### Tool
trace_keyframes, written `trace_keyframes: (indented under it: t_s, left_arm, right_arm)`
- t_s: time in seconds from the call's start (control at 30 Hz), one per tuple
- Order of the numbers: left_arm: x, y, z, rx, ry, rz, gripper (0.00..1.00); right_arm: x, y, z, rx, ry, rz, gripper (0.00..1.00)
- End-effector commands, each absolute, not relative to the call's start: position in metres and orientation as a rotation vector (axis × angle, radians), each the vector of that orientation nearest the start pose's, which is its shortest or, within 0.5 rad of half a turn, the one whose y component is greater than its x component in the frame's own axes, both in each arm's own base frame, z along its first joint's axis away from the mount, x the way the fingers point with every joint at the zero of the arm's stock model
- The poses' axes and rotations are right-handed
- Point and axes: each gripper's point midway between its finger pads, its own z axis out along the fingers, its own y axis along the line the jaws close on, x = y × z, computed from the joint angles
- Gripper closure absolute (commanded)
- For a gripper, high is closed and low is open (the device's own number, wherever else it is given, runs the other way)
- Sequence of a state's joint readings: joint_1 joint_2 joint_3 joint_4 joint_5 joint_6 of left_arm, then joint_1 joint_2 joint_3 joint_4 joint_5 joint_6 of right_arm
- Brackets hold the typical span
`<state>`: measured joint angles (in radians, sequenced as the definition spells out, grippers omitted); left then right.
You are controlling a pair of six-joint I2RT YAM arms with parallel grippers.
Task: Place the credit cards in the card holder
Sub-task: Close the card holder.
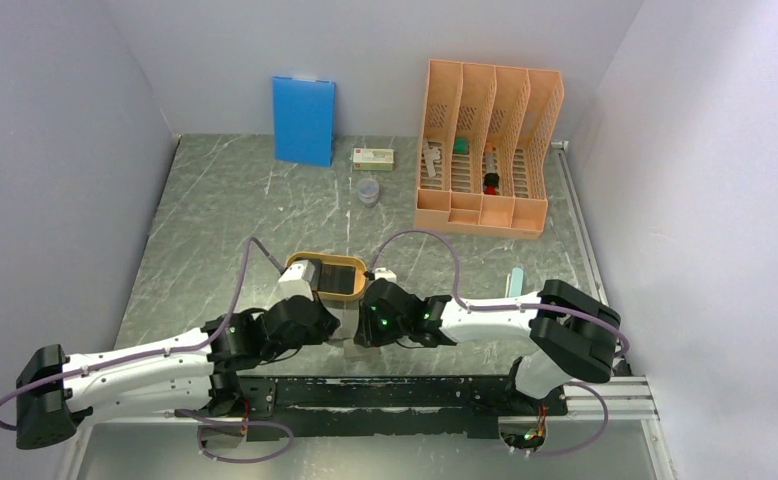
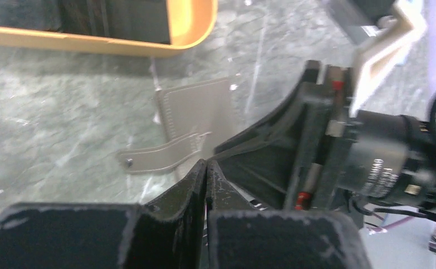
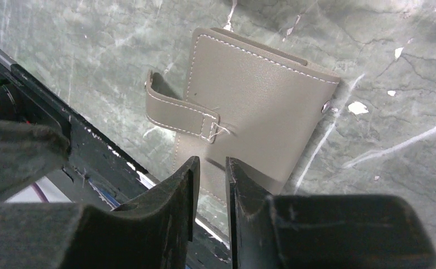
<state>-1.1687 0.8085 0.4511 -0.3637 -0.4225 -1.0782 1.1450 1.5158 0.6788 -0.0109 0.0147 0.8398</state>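
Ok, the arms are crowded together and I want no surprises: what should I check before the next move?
1. Card holder open for loading: not ok, it lies closed.
2. Strap unsnapped: ok.
3. Right gripper gripping the holder's edge: cannot tell, jaws slightly apart.
4. Left gripper empty: ok, shut with nothing visible in it.
5. Orange tray contents identified: cannot tell, too dark.

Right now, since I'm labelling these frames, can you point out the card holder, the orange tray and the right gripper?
card holder (image 3: 260, 106): right wrist view, middle of its taupe cover.
orange tray (image 2: 190, 28): left wrist view, on its curved rim.
right gripper (image 3: 211, 166): right wrist view, midway between its fingertips.
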Motion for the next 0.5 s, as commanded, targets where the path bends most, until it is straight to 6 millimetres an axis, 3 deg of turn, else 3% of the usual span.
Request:
trace_keyframes:
  t_s: [0.0, 0.1, 0.23, 0.47]
  left_arm:
    - [0.141, -0.254, 0.114, -0.029, 2.249, -0.854, 0.91]
    - [0.142, -0.266, 0.097, -0.002, 2.282, -0.842, 0.92]
    - [0.147, -0.264, 0.066, 0.003, 2.335, -0.751, 0.93]
    - [0.149, -0.236, 0.021, -0.082, 2.439, -0.599, 0.94]
  right_arm:
    - [0.115, 0.309, -0.007, -0.398, 2.686, 0.627, 0.72]
    - [0.114, 0.313, -0.003, -0.400, 2.680, 0.658, 0.72]
    - [0.111, 0.317, 0.005, -0.405, 2.670, 0.708, 0.70]
    - [0.108, 0.311, 0.017, -0.383, 2.662, 0.737, 0.69]
